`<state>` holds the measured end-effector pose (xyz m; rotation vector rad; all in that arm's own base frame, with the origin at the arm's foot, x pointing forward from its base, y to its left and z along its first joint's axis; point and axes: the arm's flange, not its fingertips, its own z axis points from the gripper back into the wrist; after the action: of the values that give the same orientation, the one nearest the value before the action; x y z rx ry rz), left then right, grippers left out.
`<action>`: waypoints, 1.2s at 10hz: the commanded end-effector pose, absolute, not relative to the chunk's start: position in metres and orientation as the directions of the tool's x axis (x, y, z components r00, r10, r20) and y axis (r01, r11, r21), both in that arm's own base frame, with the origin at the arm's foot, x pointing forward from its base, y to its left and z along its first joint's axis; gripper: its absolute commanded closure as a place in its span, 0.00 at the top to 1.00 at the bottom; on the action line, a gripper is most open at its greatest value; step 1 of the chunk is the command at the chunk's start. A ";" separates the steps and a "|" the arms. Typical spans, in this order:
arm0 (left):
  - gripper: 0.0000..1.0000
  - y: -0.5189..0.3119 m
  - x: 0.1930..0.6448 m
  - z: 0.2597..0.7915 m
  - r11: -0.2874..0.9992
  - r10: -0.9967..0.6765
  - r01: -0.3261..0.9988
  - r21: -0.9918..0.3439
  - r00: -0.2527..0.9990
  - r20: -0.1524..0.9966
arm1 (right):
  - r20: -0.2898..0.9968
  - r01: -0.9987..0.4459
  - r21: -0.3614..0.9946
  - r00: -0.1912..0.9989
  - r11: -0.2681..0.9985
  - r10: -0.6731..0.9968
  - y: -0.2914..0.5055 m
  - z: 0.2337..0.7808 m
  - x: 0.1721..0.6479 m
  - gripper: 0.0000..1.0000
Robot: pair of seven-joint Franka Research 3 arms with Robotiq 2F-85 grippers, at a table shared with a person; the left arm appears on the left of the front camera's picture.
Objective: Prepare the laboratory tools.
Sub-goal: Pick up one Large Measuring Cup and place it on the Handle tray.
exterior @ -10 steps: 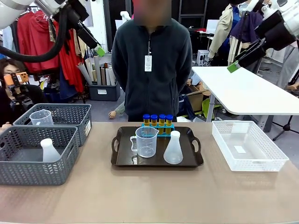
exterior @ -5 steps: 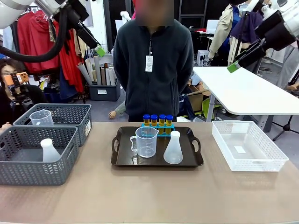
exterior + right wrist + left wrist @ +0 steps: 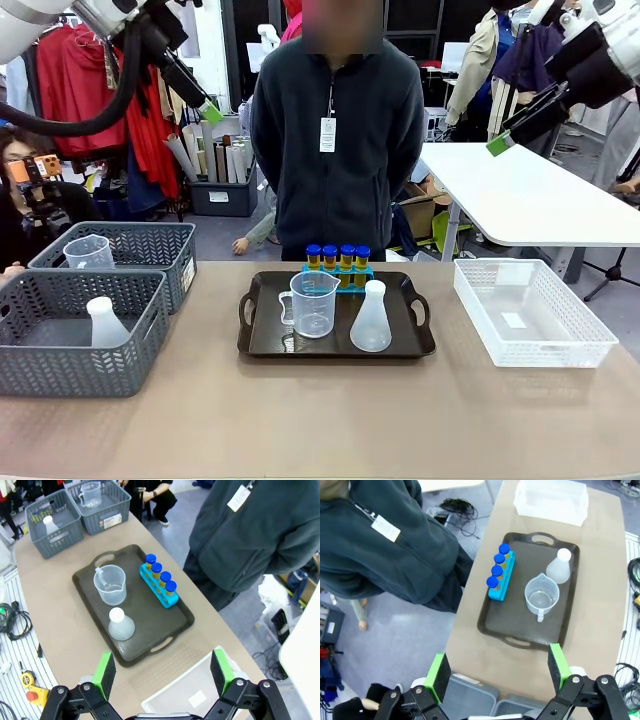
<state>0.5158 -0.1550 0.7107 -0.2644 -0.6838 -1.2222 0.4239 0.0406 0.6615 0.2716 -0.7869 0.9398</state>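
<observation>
The table (image 3: 320, 420) stretched across the scene, and a person (image 3: 338, 150) in a dark fleece stood at its far side, arms behind the back. At the left sat two grey baskets (image 3: 80, 330), the nearer one holding a spare flask (image 3: 104, 322) and the farther one a spare beaker (image 3: 88, 252). At the right stood a white basket (image 3: 530, 312). In the middle lay a dark tray (image 3: 336, 316) with the task's things on it: the clear handled measuring beaker (image 3: 313, 303) at its left, the translucent white conical flask (image 3: 371, 318) just right of it, and behind both, at the far edge, a blue rack (image 3: 340, 273) with the four yellow tubes with blue caps (image 3: 337, 256) upright in a row. The left gripper (image 3: 497, 667) hung high over the far left, its jaws spread wide with nothing between them. The right gripper (image 3: 163, 669) hung high over the far right, likewise spread and holding nothing.
</observation>
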 end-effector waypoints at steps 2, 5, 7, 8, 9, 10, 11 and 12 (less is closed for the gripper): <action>1.00 -0.139 0.497 0.691 0.361 -0.773 0.922 0.141 0.211 0.598 | 0.713 -0.807 -0.117 0.337 0.578 0.615 0.040 0.662 0.423 1.00; 1.00 -0.139 0.493 0.687 0.369 -0.777 0.918 0.149 0.217 0.591 | 0.713 -0.807 -0.117 0.337 0.578 0.615 0.040 0.662 0.423 1.00; 1.00 -0.141 0.503 0.691 0.360 -0.773 0.923 0.134 0.215 0.596 | 0.713 -0.807 -0.117 0.337 0.578 0.615 0.040 0.662 0.423 1.00; 1.00 -0.141 0.503 0.691 0.360 -0.773 0.923 0.134 0.215 0.596 | 0.713 -0.807 -0.117 0.337 0.578 0.615 0.040 0.662 0.423 1.00; 1.00 -0.141 0.503 0.691 0.360 -0.773 0.923 0.134 0.215 0.596 | 0.713 -0.807 -0.117 0.337 0.578 0.615 0.040 0.662 0.423 1.00; 1.00 -0.141 0.503 0.691 0.360 -0.773 0.923 0.134 0.215 0.596 | 0.713 -0.807 -0.117 0.337 0.578 0.615 0.040 0.662 0.423 1.00; 1.00 -0.141 0.503 0.691 0.360 -0.773 0.923 0.134 0.215 0.596 | 0.713 -0.807 -0.117 0.337 0.578 0.615 0.040 0.662 0.423 1.00; 1.00 -0.141 0.503 0.691 0.360 -0.773 0.923 0.134 0.215 0.596 | 0.713 -0.807 -0.117 0.337 0.578 0.615 0.040 0.662 0.423 1.00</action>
<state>0.5024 -0.1429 0.6883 -0.2759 -0.6406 -1.1989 0.4239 0.0406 0.6615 0.2716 -0.7869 0.9398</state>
